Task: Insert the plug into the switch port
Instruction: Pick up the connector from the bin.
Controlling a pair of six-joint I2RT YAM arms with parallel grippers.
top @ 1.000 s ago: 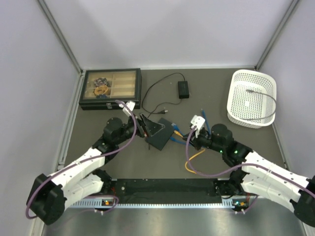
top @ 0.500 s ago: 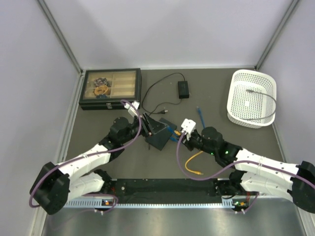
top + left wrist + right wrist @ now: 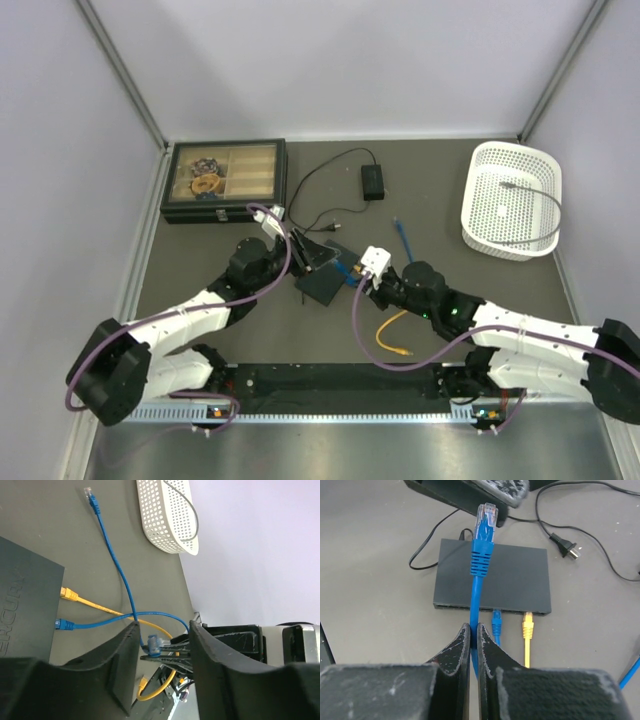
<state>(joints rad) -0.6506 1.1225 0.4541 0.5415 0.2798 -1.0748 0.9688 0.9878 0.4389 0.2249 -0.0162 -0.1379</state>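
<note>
Lying flat on the worktop (image 3: 450, 150) between the two arms, the switch (image 3: 492, 580) is seen from the right wrist with its port edge (image 3: 452, 605) turned toward that camera. Two sockets there are already taken, one by a blue connector (image 3: 496, 621) and, just beside it, one by a yellow connector (image 3: 527, 627) (the remaining sockets are too dark to be told apart). The right claw (image 3: 474, 632) is closed on a cable (image 3: 475, 602), which is pinched just behind the plug (image 3: 485, 525). The plug is held out past the fingertips, clear tip foremost, and is not seated in any socket; in that view it is overlaid on the switch's far edge, so its height above the box cannot be told. In the top view the right claw is found just beside the switch's right side. The left claw (image 3: 165, 630) is placed just beyond the switch's far edge; its jaws are seen standing apart with nothing caught between them, and through the gap the right claw and its plug can be made out. A loose end (image 3: 90, 492) of blue cable is seen on the worktop toward the basket (image 3: 512, 200). Behind the switch, a power brick (image 3: 372, 181) and a case (image 3: 225, 180) are set well apart from it.
</note>
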